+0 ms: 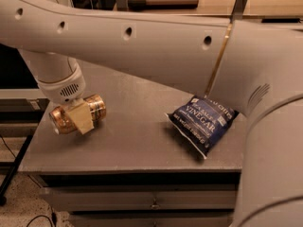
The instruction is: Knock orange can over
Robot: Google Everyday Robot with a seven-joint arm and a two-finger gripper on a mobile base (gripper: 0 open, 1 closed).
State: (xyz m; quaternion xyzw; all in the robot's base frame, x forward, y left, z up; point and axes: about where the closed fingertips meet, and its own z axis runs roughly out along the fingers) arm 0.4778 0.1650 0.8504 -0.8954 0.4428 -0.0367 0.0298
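The orange can is golden-amber and lies on its side near the left edge of the grey table, its silver end pointing left. My gripper hangs from the white wrist directly over the can, and a beige part of it lies across the can's middle. The part of the can behind the gripper is hidden.
A dark blue salt-and-vinegar chip bag lies on the right part of the table. My thick white arm spans the whole upper view and hides the table's back. The table's left edge is close to the can. Drawers sit below the front edge.
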